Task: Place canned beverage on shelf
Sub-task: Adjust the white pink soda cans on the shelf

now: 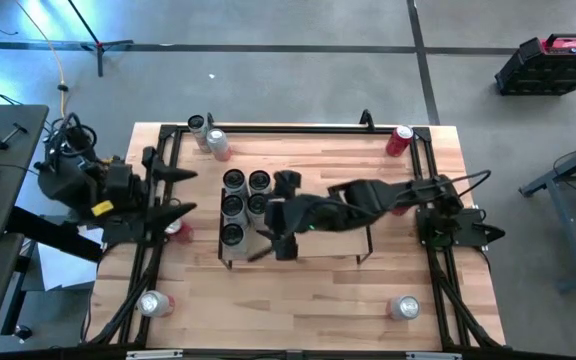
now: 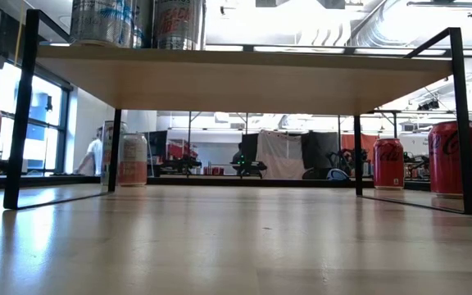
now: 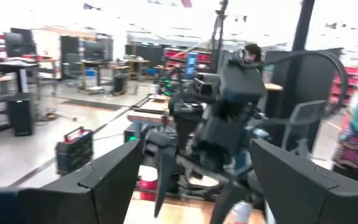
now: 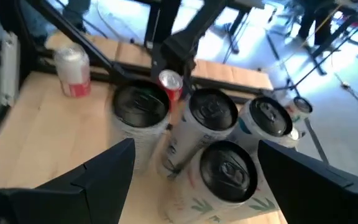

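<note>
Nearest you in the high view, two silver cans sat by the table's lower edge, one at lower left and one at lower right, with bare wood between them. Your right gripper hung at frame centre, jaws apart and empty, over the shelf, beside the dark-topped cans clustered on the shelf's left end. The shelf was a pale wood board on thin black wire frames, lying mid-table; the arm hid much of its top. Your left gripper waited at left centre, jaws apart, a red can just below it. Farther back, two cans stood at the upper-left edge and a red can at upper right. From the low view the shelf-top cans were cut off by the frame's top.
</note>
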